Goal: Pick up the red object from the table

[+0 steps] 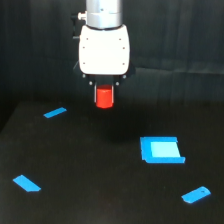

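Jaws clamped on the red object (104,97), gripper (104,98) hanging above the table (100,170). Best lifted straight up, squeeze steady, no swing. Below and toward the exterior view's right of the red object, blue square (161,150); smaller blue strips scattered round. No readable writing anywhere.

1. Dim overall; black table (100,200) and dark backdrop (190,45) nearly merging.
2. Soft, slightly blurred throughout, edges fuzzy.
3. White arm housing (104,48) blown out, glaring.
4. Blue pieces (161,150) oversaturated, glowing.
5. Faint sheen on table; no clear shadows.
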### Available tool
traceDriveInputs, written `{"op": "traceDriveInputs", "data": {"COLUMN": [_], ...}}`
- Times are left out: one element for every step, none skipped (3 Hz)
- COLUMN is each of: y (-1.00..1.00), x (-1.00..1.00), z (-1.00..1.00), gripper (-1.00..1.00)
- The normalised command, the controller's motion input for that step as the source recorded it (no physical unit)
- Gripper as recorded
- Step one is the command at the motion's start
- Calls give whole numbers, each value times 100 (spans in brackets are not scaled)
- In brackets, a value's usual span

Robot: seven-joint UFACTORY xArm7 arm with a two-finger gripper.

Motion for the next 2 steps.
{"op": "traceDriveInputs", "data": {"y": [13, 0], "x": [3, -4], "z": [38, 27], "gripper": [-100, -97]}}
